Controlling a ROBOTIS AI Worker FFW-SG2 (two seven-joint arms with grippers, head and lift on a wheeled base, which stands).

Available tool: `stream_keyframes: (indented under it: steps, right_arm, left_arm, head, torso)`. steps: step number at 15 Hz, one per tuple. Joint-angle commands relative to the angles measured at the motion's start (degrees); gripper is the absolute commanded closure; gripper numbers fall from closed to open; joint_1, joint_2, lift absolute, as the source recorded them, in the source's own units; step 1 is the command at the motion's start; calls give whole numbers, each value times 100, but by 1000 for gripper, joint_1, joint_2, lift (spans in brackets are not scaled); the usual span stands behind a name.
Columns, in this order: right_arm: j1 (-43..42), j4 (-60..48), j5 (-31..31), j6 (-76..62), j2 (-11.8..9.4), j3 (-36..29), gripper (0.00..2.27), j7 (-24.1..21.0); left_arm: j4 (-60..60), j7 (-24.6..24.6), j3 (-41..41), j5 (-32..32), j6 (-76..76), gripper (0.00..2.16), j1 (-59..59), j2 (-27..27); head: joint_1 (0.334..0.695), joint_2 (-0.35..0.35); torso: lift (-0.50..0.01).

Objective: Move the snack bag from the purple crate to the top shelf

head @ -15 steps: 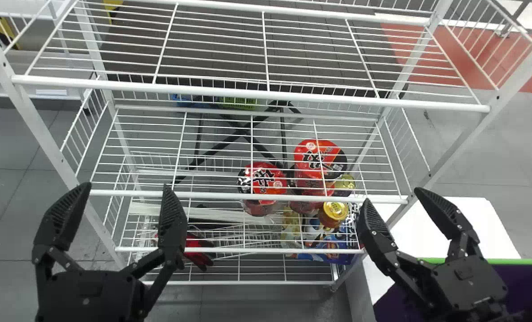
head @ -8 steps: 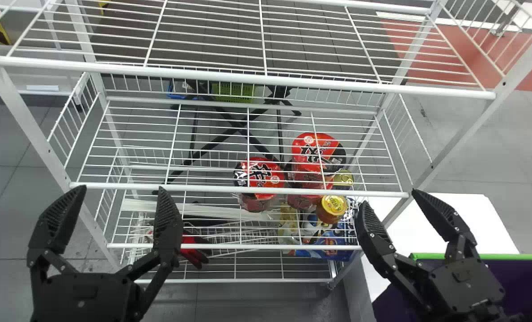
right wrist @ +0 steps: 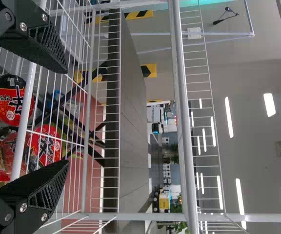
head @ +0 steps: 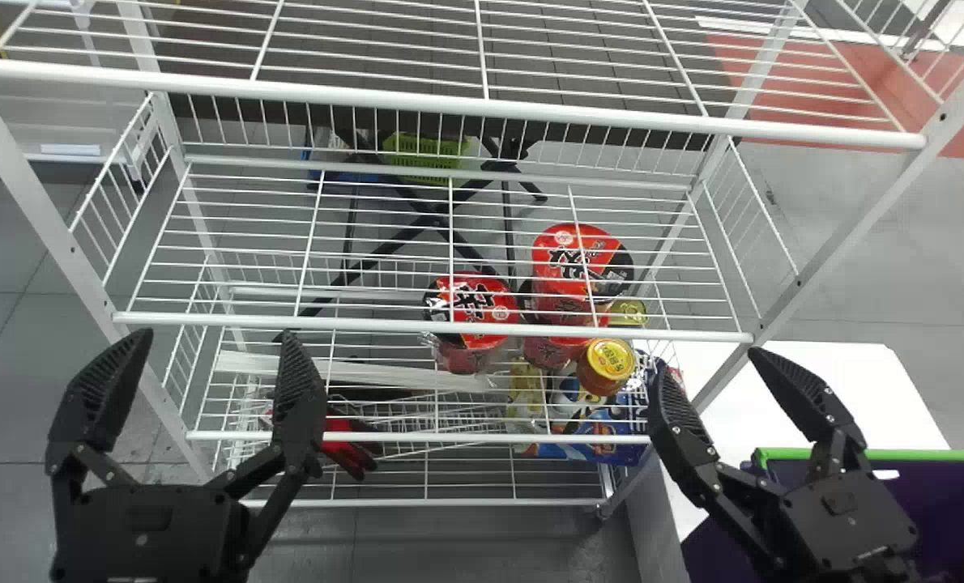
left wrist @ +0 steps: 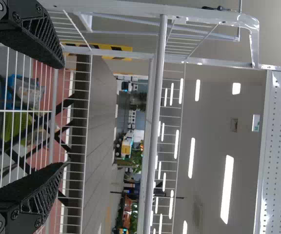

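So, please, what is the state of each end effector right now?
Left end effector: open, holding nothing.
Right end effector: open, holding nothing.

Purple crate (head: 927,455) cut off at right (inside unclear)

"What shows beneath the middle wire shelf (head: 368,325)?"

"Red round packages (head: 478,309), a yellow-lidded jar (head: 609,361) just beside them, and farther left a red-and-black glove (head: 346,455)."

"And behind the rack?"

"A green basket (head: 425,155)."
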Motion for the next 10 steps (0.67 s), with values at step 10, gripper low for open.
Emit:
stream_keyframes:
  steps: [10]
  right_arm:
    - [-144,196,-95,-44,2,-53,178,123]
  left_arm:
    - [51,61,42,79,1,103,-28,-9]
  head:
    - [695,-130]
  torso:
    - [-379]
